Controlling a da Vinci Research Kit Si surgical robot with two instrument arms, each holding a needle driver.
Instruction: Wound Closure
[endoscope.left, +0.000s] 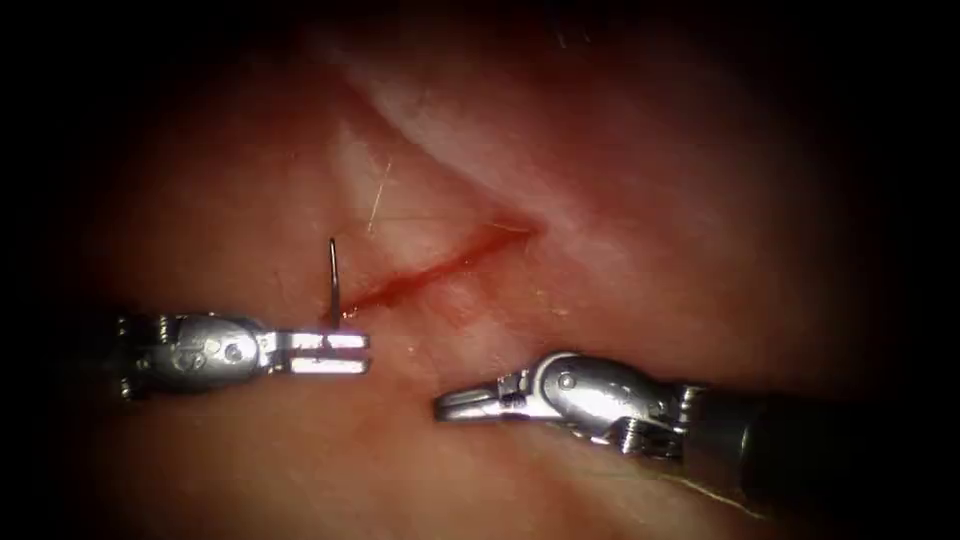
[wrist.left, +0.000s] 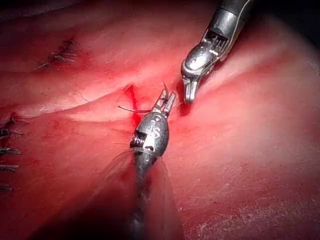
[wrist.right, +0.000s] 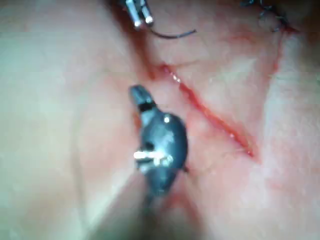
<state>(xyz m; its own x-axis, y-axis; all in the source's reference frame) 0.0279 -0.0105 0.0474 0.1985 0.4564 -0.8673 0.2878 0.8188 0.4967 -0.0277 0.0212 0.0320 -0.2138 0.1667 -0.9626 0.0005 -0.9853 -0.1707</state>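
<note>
1. Your left tool (endoscope.left: 345, 352) pinches the needle (endoscope.left: 333, 280) near one end; it stands upright at the cut's (endoscope.left: 440, 265) left end, not in the tissue (endoscope.left: 620, 200)
2. Your right tool (endoscope.left: 450, 405), jaws pressed together, holds nothing, below the cut

The endoscope looks down on the cut (endoscope.left: 440, 268) from above and in front. Each wrist camera looks along its own shaft from very close. All three views share the cut, the left hand (endoscope.left: 345, 352) and the right hand (endoscope.left: 455, 405).
</note>
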